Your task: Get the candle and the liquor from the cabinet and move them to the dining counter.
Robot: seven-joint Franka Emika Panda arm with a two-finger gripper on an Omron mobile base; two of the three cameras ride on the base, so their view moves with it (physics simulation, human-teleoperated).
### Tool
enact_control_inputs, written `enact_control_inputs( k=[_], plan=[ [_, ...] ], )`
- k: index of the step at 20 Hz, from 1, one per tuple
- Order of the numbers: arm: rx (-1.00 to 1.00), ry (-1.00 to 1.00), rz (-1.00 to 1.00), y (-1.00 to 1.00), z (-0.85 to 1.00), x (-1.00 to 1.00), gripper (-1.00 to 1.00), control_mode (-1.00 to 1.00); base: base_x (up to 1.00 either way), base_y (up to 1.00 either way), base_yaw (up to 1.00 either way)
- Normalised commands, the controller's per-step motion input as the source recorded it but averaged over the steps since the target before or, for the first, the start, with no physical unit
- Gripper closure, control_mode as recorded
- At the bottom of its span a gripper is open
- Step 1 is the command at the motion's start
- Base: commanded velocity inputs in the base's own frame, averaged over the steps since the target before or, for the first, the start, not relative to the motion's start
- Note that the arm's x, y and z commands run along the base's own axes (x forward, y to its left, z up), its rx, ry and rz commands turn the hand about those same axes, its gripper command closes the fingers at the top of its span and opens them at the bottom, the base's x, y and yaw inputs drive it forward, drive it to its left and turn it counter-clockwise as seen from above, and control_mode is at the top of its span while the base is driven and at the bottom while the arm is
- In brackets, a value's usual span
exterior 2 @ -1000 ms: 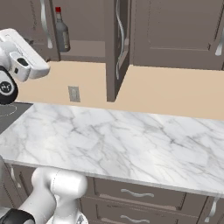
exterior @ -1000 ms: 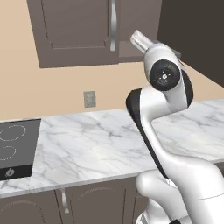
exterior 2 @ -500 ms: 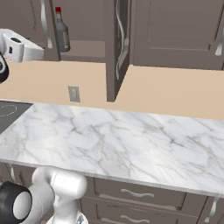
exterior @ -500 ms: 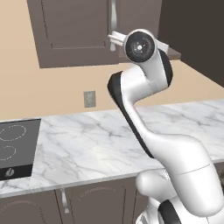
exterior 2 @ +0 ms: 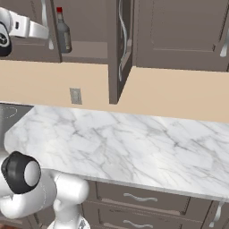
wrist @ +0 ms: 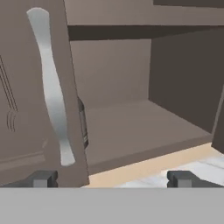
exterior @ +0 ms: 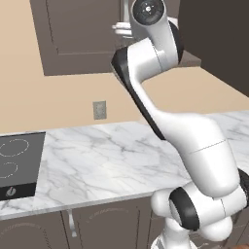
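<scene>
Liquor, a small dark squarish glass bottle with a red cap [exterior 2: 63,32], stands upright on the shelf of the open dark brown wall cabinet [exterior 2: 85,50], near the shelf's left end and just behind the edge of the closed left door. In the hand view a sliver of the bottle's dark side [wrist: 82,122] peeks out from behind that door's right edge, just right of its long silver bar handle [wrist: 51,85]. The white arm's pincer [wrist: 111,178] hangs raised in front of the cabinet opening, level with the shelf, its two dark fingertips [wrist: 41,178] spread wide with nothing between them. Below lies the white grey-veined marble worktop [exterior 2: 134,143], with a black cooktop [exterior: 17,163] at its left end and a wall socket [exterior: 99,110] above it.
</scene>
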Motion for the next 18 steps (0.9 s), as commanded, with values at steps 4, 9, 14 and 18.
enact_control_inputs(
  k=[4,9,14,18],
  plan=[
    [-0.18,0.04,0.06,0.06,-0.03,0.4,-1.0,-1.0,0.0,0.0,0.0],
    [-0.16,0.0,0.1,0.06,-0.2,0.41,-1.0,-1.0,0.0,0.0,0.0],
    [-0.04,-0.02,0.11,0.13,-0.12,0.38,-1.0,-1.0,0.0,0.0,0.0],
    [0.0,-0.14,0.11,0.07,-0.03,0.24,-1.0,-1.0,0.0,0.0,0.0]
  ],
)
